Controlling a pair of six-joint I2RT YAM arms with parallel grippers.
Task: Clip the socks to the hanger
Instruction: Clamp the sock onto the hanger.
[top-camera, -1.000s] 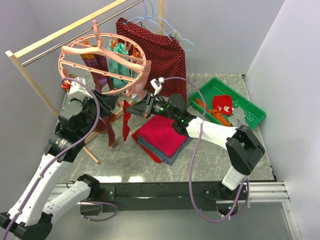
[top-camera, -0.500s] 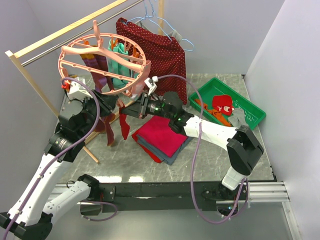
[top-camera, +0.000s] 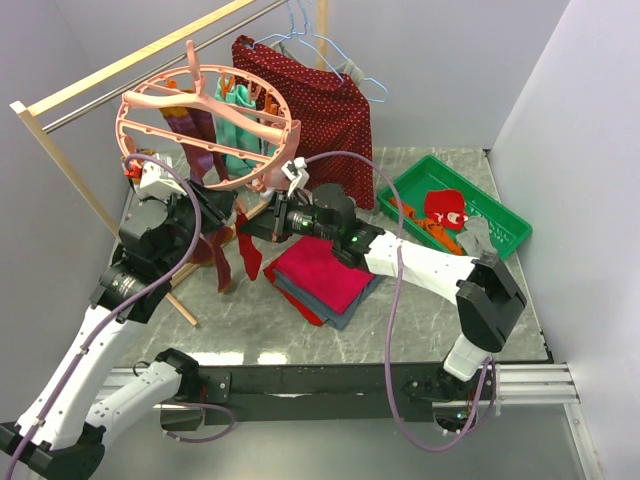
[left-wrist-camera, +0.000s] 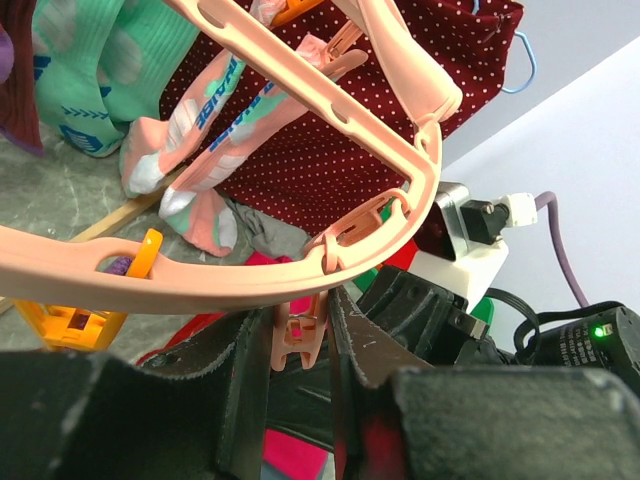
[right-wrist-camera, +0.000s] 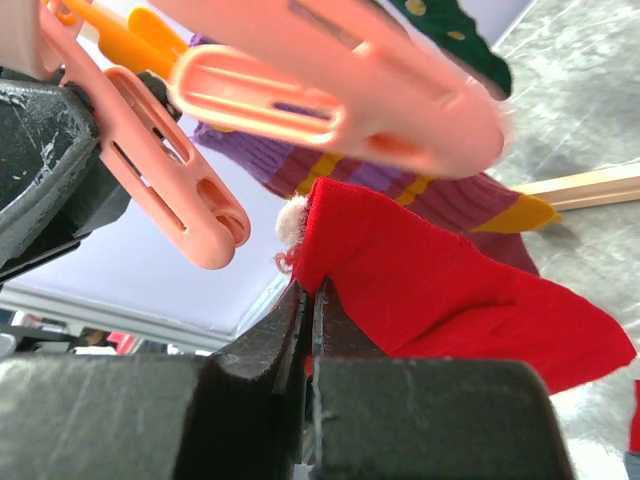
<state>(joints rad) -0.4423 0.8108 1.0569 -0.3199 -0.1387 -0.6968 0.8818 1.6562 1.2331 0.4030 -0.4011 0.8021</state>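
Red sock (right-wrist-camera: 430, 290) cuff is sitting pinched at its edge between the right gripper (right-wrist-camera: 309, 305) jaws, which are pressing flat together on the fabric. White fuzzy trim is poking out just above the fingertips. Left gripper (left-wrist-camera: 300, 352) jaws are clamping a pink clip (left-wrist-camera: 298, 335) from both sides. In the right wrist view, the clip tip is hanging just beside the cuff with a narrow gap between them. That clip is dangling from the outer rim of the hanger (left-wrist-camera: 200, 288), directly over the left fingers, with the right arm's wrist crowding close behind. A purple-striped sock (right-wrist-camera: 400, 180) and a teal sock (left-wrist-camera: 90, 60) are hanging further in. The sock's tail is drooping free near the left edge of the folded cloth stack (top-camera: 320, 272). Bare table (top-camera: 420, 320) is lying open toward the near edge.
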